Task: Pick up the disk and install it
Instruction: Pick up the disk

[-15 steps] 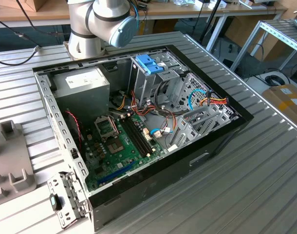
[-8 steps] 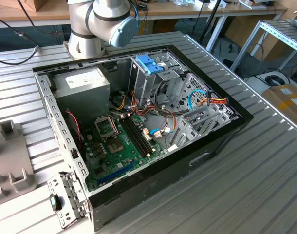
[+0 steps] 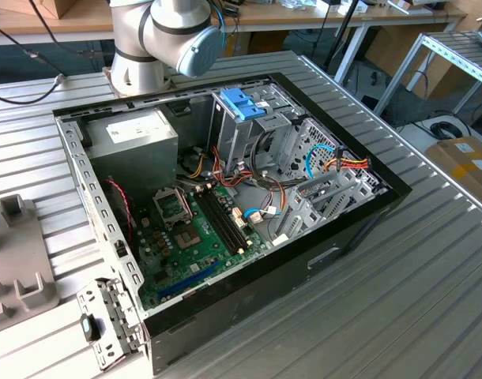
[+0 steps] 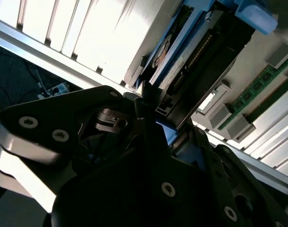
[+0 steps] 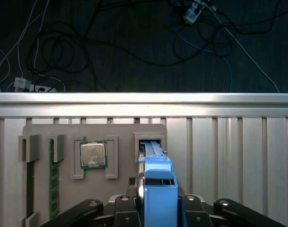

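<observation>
Disk [image 5: 158, 189] stands on end in a slot of the grey holder [image 5: 120, 135]. The holder lies flat on the slatted surface [image 5: 238, 156], near the surface's edge, with floor cables beyond it. The same holder carries a processor chip [image 5: 93, 155] and a memory stick [image 5: 52, 179] in their own recesses, both apart from the disk.

Key relation: the hand [image 5: 159, 210] is directly over the disk and straddles it. The disk's long axis runs upright from the slot into the hand, so the blue-framed top end is the part nearest the wrist. The second wrist view shows the disk [image 4: 191, 47] edge-on, running straight away from the hand [image 4: 151, 111].

Grip state: the hand is clamped on the disk.

Judgement: the lower end looks seated in the slot, so the disk is not yet lifted.

Open computer case [image 3: 304, 268] sits mid-surface, to the exterior view's right of the holder [image 3: 20, 260].
</observation>
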{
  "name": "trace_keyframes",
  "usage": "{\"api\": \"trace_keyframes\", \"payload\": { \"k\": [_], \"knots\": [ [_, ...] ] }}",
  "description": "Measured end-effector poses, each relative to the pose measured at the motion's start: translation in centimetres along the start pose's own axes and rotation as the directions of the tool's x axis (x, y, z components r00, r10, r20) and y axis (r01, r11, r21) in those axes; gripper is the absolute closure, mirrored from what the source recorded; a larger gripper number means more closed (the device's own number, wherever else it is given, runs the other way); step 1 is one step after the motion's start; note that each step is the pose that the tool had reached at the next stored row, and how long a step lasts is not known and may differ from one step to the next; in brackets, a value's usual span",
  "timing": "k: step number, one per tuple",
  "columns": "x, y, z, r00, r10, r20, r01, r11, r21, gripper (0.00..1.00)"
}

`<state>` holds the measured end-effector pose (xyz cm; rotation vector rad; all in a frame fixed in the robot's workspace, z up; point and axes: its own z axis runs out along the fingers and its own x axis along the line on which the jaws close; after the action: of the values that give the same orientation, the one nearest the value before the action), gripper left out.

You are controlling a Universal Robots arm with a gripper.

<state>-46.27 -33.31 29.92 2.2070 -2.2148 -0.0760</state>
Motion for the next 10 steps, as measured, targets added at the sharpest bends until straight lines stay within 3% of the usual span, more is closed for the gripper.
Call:
{"api": "trace_keyframes", "payload": {
  "k": [10],
  "knots": [
    [-0.03, 0.03, -0.67, 1.0000, 0.000, 0.0001, 0.000, 1.0000, 0.0002, 0.63]
  ]
}}
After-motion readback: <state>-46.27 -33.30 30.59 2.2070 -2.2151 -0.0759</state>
